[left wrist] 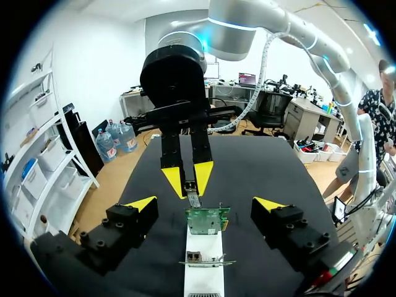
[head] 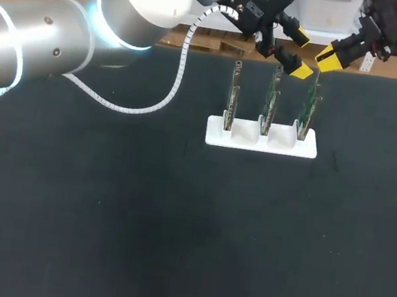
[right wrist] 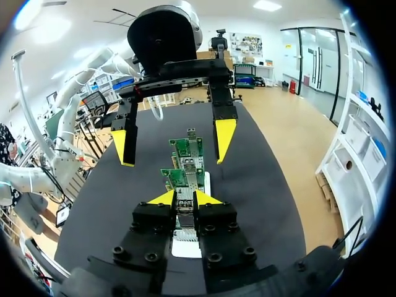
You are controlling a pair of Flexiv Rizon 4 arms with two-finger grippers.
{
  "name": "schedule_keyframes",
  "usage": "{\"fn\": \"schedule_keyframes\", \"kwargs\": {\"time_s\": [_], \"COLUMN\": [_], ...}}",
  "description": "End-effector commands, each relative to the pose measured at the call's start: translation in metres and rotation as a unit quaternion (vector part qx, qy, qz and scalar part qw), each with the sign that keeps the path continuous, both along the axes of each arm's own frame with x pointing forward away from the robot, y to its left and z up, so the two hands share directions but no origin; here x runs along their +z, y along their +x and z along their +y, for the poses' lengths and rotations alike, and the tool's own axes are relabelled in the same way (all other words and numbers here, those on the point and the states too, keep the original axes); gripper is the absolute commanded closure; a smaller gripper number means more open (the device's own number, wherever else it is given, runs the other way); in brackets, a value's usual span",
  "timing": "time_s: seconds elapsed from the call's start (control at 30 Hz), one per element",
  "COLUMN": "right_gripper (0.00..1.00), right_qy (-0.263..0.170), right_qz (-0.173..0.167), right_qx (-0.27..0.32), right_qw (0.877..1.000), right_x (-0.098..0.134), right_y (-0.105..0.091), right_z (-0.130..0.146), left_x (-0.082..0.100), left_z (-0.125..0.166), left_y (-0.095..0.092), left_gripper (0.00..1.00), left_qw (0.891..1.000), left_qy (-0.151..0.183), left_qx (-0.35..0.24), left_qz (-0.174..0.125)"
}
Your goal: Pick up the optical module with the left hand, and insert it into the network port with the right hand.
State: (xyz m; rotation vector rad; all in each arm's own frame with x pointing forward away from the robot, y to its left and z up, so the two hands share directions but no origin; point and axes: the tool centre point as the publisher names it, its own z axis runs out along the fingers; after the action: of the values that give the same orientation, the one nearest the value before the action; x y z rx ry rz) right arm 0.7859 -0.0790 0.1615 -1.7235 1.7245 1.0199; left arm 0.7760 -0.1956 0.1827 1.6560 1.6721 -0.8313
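Optical module (left wrist: 192, 189): 1; cards (head: 271, 100): 3

Nothing legible anywhere: any markings on the green circuit boards (head: 270, 103) standing in the white holder (head: 216, 136) too small to read.

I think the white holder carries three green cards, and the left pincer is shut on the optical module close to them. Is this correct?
Not quite: it is the right pincer that is shut on the optical module, as the right wrist view shows. The left pincer is open and holds nothing. The rest stands: the white holder carries three green cards, and the module is close to them.
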Motion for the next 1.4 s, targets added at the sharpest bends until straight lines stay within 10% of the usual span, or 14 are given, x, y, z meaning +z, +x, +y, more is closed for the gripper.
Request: {"fn": "schedule_keyframes", "kwargs": {"time_s": [0.03, 0.9, 0.93, 1.0, 1.4], "right_gripper": [0.00, 0.00, 0.51, 1.00, 1.00], "right_qy": [-0.001, 0.001, 0.002, 0.005, 0.009], "right_qz": [0.000, 0.002, 0.002, -0.001, -0.001], "right_qx": [0.000, -0.021, -0.021, -0.019, -0.013], "right_qw": [1.000, 1.000, 1.000, 1.000, 1.000], "right_x": [-0.002, 0.005, 0.005, 0.005, 0.006], "right_y": [-0.002, 0.007, 0.007, 0.007, 0.005], "right_z": [0.001, -0.016, -0.016, -0.017, -0.014], "left_x": [0.001, 0.001, 0.001, 0.001, 0.001], "left_z": [-0.001, -0.001, -0.001, -0.001, -0.001], "left_y": [0.002, 0.002, 0.002, 0.002, 0.002], "left_gripper": [0.00, 0.00, 0.00, 0.00, 0.00], "left_qw": [1.000, 1.000, 1.000, 1.000, 1.000], "left_qy": [0.002, 0.002, 0.002, 0.002, 0.002], "left_qx": [-0.001, -0.001, -0.001, -0.001, -0.001], "left_qz": [0.001, 0.001, 0.001, 0.001, 0.001]}}
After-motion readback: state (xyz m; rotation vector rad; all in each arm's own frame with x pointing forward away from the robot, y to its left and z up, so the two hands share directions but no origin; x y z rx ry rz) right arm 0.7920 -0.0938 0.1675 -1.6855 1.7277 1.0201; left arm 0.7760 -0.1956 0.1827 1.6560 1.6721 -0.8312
